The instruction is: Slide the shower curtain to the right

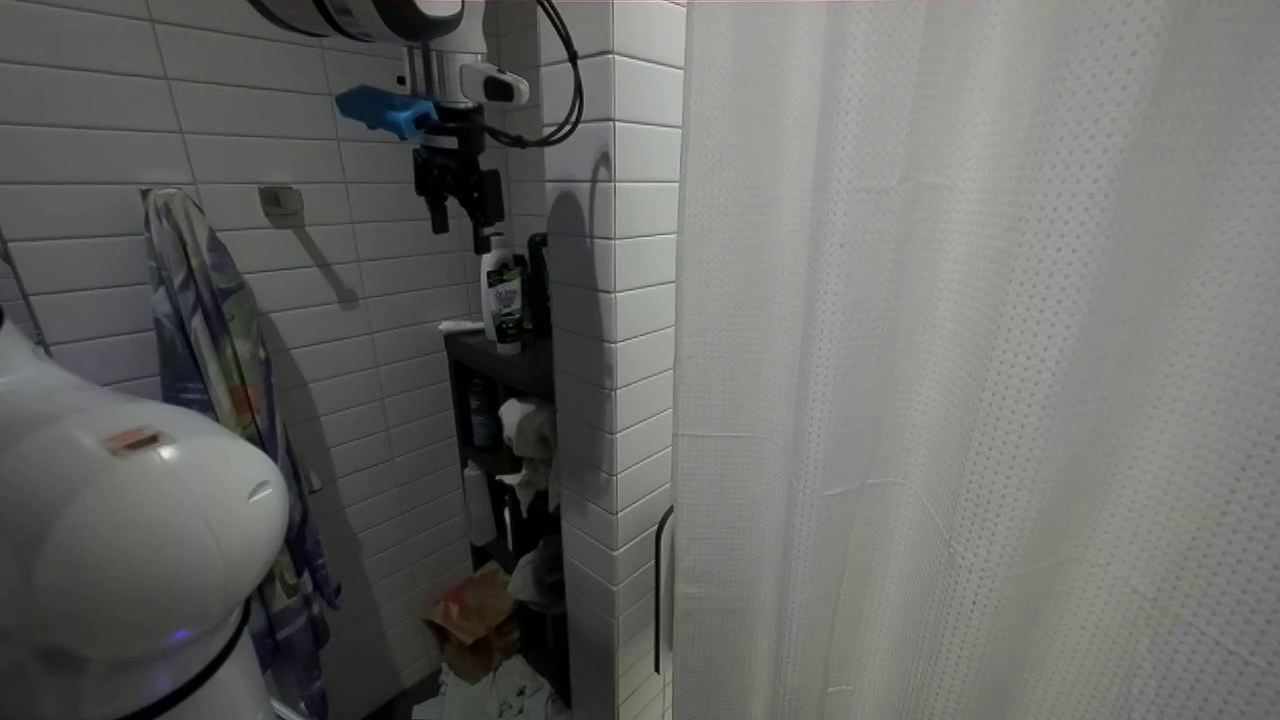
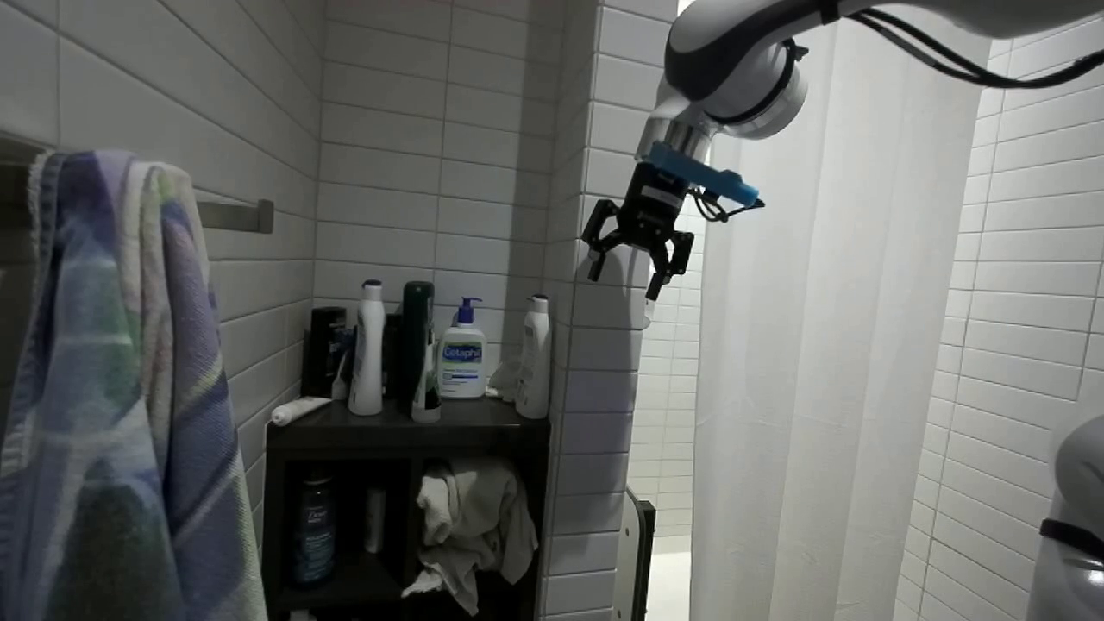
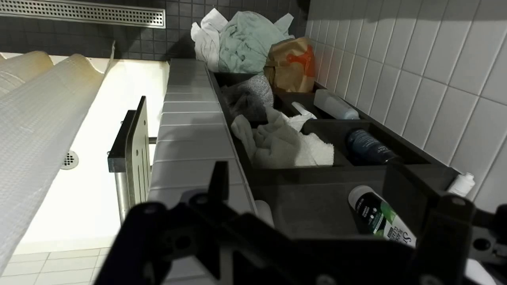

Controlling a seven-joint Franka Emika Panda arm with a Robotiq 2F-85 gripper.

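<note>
The tall white, slightly translucent fabric shower curtain (image 1: 980, 360) is observed hanging in soft vertical folds; in an exterior view nearly the whole right half of the frame is filled by it. In the wrist view it is seen along the left side, over a white shower floor (image 3: 89, 198) fitted with a round metal drain (image 3: 70, 160). The black two-fingered gripper (image 2: 624, 281) is pointed downward with its fingers spread well apart, and is seen apart from the curtain in both exterior views. A bright blue bracket (image 2: 699, 177) is mounted above it. A gap is noted between the curtain and a white tiled pillar (image 2: 591, 483). Part of the pillar and of a dark shelf unit (image 2: 345, 442) is framed between the fingers in the wrist view. On the shelf unit, a white bottle with a blue pump head (image 2: 462, 366) is stood upright beside a dark green bottle (image 2: 417, 319); a white tube (image 2: 297, 410) is seen lying on its side. A crumpled off-white cloth (image 2: 479, 517) is bunched in a compartment below. A blue, purple and green patterned towel (image 2: 121, 388) is hung from a metal rail (image 2: 237, 216).
</note>
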